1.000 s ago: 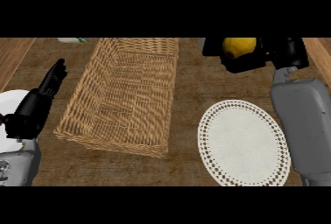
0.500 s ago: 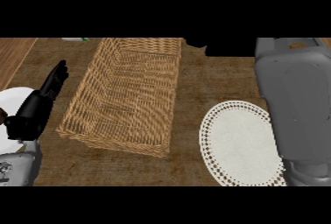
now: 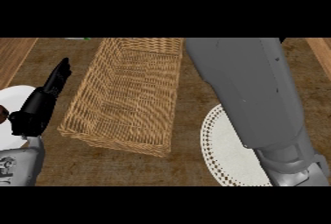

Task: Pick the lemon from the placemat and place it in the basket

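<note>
The wicker basket [image 3: 129, 96] lies lengthwise in the middle of the counter, and its inside shows nothing in it. A white lacy placemat [image 3: 226, 153] sits at the lower right, partly covered by my right forearm [image 3: 252, 96]. That forearm rises across the right half of the view and runs out past the top edge, so my right hand is out of sight. No lemon shows in this view. My left hand [image 3: 42, 107] rests open at the left, fingers pointing up, apart from the basket's left wall.
A white plate [image 3: 13, 98] lies at the left edge, partly behind my left hand, with something dark on it. A small green thing [image 3: 77, 38] shows at the top edge. Wooden strips border the counter at both sides.
My right forearm has swung up and left, filling more of the view. The right hand, which held the lemon a second ago, has passed out of the top edge. The left hand stays still.
</note>
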Robot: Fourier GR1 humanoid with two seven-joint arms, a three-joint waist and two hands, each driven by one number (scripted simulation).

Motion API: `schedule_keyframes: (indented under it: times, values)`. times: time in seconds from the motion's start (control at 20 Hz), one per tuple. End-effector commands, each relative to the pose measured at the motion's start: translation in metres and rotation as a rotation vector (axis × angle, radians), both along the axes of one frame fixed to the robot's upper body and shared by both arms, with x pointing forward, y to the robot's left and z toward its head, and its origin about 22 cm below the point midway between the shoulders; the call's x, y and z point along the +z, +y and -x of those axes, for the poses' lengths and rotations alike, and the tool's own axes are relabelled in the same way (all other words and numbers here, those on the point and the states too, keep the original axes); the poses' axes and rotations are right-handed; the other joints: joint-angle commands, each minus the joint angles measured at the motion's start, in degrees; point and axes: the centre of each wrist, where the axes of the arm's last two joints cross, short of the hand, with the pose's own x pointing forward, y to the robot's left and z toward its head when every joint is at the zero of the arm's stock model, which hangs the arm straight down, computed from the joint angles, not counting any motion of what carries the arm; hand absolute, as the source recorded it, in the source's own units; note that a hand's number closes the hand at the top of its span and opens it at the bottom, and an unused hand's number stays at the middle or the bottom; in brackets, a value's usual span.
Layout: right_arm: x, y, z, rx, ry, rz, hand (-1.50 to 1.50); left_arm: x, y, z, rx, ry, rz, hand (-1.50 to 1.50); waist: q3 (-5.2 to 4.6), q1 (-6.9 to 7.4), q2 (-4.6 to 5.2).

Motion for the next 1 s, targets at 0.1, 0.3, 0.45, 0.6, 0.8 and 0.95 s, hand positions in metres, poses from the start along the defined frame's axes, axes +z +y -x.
schedule_keyframes:
  times: [0.1,0.3,0.45,0.6,0.8,0.95]
  values:
    - [0.010,0.038,-0.007,0.012,0.112,0.070,1.50,0.003,-0.010,-0.002,-0.002,0.010,0.001,0.00,0.02,0.33,0.03]
    - [-0.007,0.051,-0.020,0.012,0.205,0.120,1.50,0.002,0.001,-0.011,-0.008,-0.014,-0.013,0.00,-0.03,0.58,0.26]
    - [-0.022,0.060,-0.023,-0.031,0.244,0.221,1.50,0.000,-0.003,0.004,-0.022,0.004,-0.019,0.00,-0.01,0.99,0.01]
    - [-0.015,0.070,-0.023,-0.079,0.235,0.390,1.50,0.021,-0.006,-0.004,-0.013,-0.006,-0.009,0.00,0.00,0.77,0.00]
    - [-0.032,0.062,-0.031,-0.098,0.187,0.488,1.50,0.005,0.005,-0.006,-0.002,-0.007,-0.006,0.00,0.02,-0.29,0.10]
    - [-0.026,0.056,-0.039,-0.055,0.214,0.587,1.50,0.013,0.012,-0.009,0.009,-0.007,-0.003,0.00,0.00,0.15,0.27]
